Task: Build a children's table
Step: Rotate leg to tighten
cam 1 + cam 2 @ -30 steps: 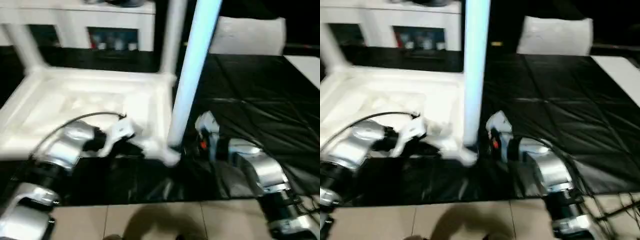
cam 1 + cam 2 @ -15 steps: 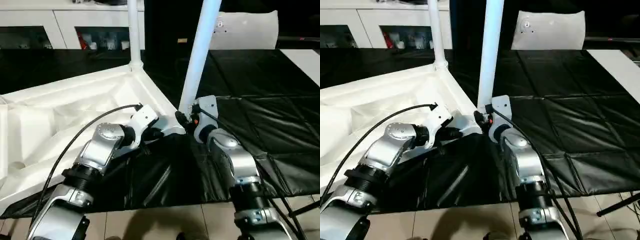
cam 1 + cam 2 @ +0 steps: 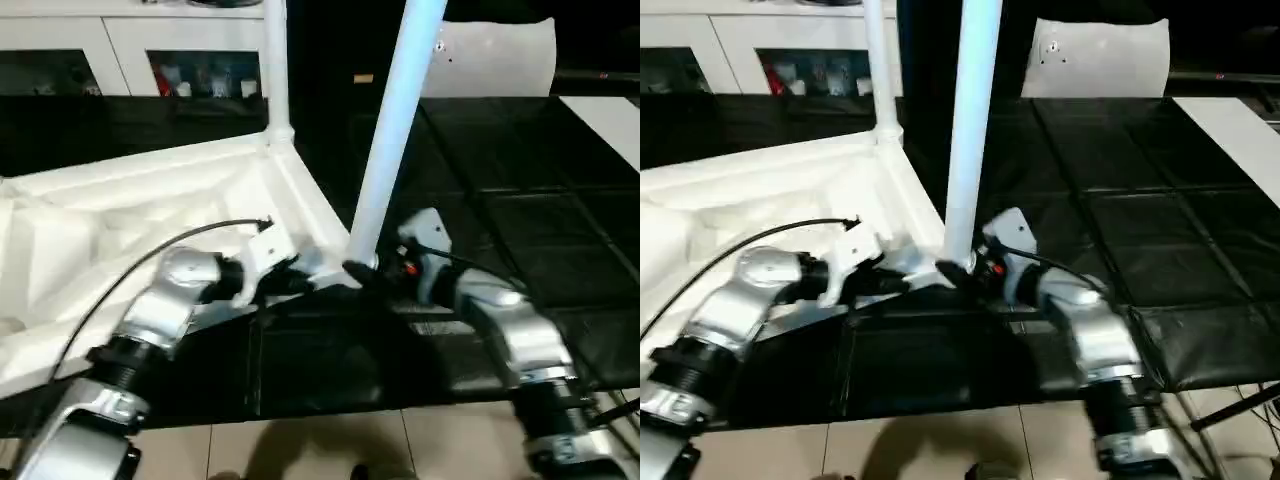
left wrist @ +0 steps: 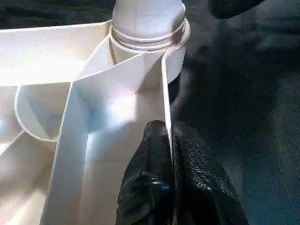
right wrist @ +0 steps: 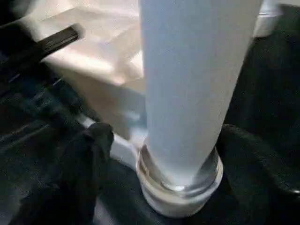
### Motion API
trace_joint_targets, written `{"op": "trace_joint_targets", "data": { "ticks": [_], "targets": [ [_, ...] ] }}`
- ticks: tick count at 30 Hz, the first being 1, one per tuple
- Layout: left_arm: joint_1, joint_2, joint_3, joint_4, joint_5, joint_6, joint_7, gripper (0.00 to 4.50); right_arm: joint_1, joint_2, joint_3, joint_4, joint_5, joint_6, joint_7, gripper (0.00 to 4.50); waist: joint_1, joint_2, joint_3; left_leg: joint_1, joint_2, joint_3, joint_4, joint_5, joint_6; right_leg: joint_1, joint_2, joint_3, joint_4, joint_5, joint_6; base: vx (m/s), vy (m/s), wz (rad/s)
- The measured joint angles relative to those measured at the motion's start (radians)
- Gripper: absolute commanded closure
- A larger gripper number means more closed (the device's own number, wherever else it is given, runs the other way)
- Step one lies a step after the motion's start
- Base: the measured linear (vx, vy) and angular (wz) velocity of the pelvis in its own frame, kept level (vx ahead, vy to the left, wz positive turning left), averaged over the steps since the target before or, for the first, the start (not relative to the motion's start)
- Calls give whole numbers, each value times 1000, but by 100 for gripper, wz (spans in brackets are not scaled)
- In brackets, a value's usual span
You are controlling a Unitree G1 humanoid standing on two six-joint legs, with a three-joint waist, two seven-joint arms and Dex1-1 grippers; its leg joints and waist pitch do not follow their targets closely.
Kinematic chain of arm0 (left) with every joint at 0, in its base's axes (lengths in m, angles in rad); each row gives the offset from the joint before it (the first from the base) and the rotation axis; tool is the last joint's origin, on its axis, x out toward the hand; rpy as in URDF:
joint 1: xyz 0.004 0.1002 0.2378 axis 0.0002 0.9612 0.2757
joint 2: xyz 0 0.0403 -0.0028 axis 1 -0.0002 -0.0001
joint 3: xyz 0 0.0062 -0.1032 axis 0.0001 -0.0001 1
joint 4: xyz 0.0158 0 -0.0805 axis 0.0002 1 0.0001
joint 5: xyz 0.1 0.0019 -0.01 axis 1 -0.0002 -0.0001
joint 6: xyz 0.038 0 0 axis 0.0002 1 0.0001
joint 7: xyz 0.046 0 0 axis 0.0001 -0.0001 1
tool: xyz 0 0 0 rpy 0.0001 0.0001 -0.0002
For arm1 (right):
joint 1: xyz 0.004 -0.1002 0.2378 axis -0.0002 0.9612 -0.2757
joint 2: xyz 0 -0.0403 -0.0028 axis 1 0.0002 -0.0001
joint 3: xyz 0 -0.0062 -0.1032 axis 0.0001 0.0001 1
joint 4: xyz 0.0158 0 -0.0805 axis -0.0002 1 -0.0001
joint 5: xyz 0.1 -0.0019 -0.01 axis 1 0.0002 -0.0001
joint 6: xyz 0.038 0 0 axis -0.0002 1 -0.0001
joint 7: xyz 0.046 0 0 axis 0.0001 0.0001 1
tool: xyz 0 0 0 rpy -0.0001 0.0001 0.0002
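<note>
Left wrist view is showing the left gripper (image 4: 169,154) pinching the thin rim wall of the tabletop (image 3: 150,215), just beside the near corner socket (image 4: 150,35). At that socket, the right gripper (image 5: 159,154) is standing spread on either side of the near leg (image 3: 395,130), not clamping it. If that leg is only loosely seated, it could lean or pop out now that nothing is gripping it. At least three legs are counted standing, the second (image 3: 276,65) at the corner beyond, the third out of view now; one tabletop, lying underside up.
</note>
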Motion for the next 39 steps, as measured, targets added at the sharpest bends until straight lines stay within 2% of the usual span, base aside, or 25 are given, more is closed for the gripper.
{"op": "trace_joint_targets", "data": {
  "ticks": [7,9,12,16,19,23,30,33,34,39],
  "targets": [
    [-16,90,-4,62,-43,-103,-219,450,-31,-101,76,14,41,-71,249,34,7,-8,5,-1,0,0,4,0,1,-4,0,0,1,1,-1,0,0,0],
    [-36,99,-18,86,-49,-129,-275,450,-43,-103,89,26,60,-82,314,34,20,-9,6,-1,1,0,5,0,3,-4,-1,0,1,1,-2,0,0,0],
    [-46,105,-38,95,-56,-152,-329,450,-57,-103,112,53,67,-99,385,59,37,-13,7,-3,1,1,9,-1,5,-4,-2,0,1,2,-3,0,0,0],
    [-70,118,-63,127,-55,-209,-390,450,-96,-124,137,101,70,-113,445,89,49,-21,12,-4,1,1,13,-1,5,-4,-2,0,3,3,-5,0,0,0],
    [-79,119,-74,146,-48,-236,-424,450,-114,-125,148,129,70,-121,471,109,55,-21,12,-4,2,1,15,-1,5,-4,-2,0,4,4,-6,0,0,0],
    [-101,121,-94,178,-48,-266,-447,450,-120,-124,160,153,68,-156,498,141,58,-22,12,-4,2,1,17,-1,5,-4,-3,0,6,4,-6,0,0,0],
    [-129,117,-111,218,-48,-298,-456,450,-127,-124,175,166,69,-161,530,201,59,-23,12,-5,2,1,19,-1,5,-3,-3,0,6,4,-7,0,0,0],
    [-133,114,-115,229,-50,-306,-458,450,-128,-125,178,167,69,-170,530,213,61,-23,12,-5,2,1,19,-1,5,-4,-3,0,6,4,-7,0,0,0],
    [-133,114,-115,232,-50,-312,-458,450,-128,-126,178,167,69,-172,531,235,62,-23,12,-5,2,1,19,-1,5,-4,-3,0,6,4,-7,0,0,0],
    [-135,114,-118,241,-56,-324,-461,450,-128,-126,178,169,68,-176,531,249,63,-23,12,-5,2,1,18,-1,5,-4,-3,0,6,4,-7,0,0,0]
  ]
}}
